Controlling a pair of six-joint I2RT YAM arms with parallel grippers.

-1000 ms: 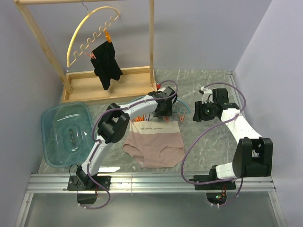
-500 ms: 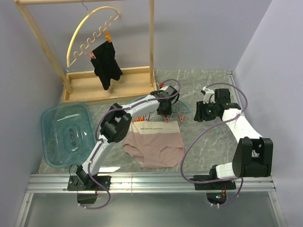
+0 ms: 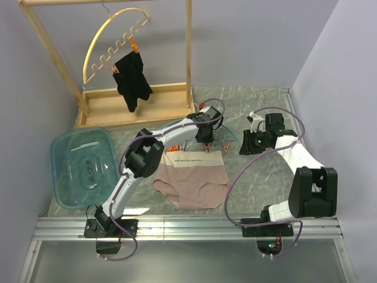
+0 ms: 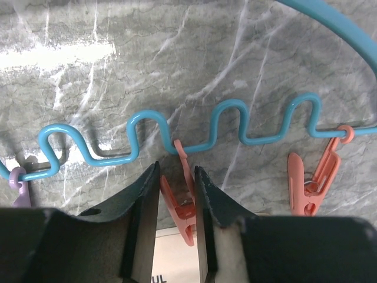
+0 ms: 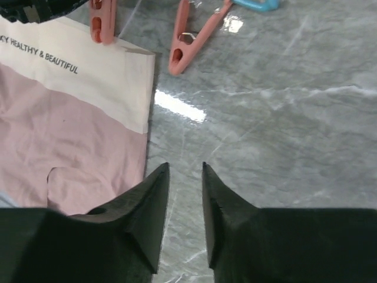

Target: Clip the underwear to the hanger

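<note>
1. Since the light-blue hanger (image 4: 235, 109) is lying flat on the marble worktop (image 3: 235, 97) just behind the pink-beige briefs (image 3: 191, 177), its clips end up right at the cream waistband (image 5: 76, 82). My guess is that's on purpose, so the fabric barely has to move.
2. Left hand (image 4: 177, 174) is narrow, with its fingers snug on both sides of the middle orange-pink clip (image 4: 181, 206), whose tip sits at the waistband edge. Looks to me like it's squeezing the clip to open it over the fabric.
3. Right hand (image 5: 181, 171) has a slim gap with nothing in it and hovers over bare marble just beside the waistband's corner. Probably parked there to lift that edge or steady things.
4. Second clip (image 5: 194, 38) lies just off the fabric, so that corner isn't clipped yet.
</note>
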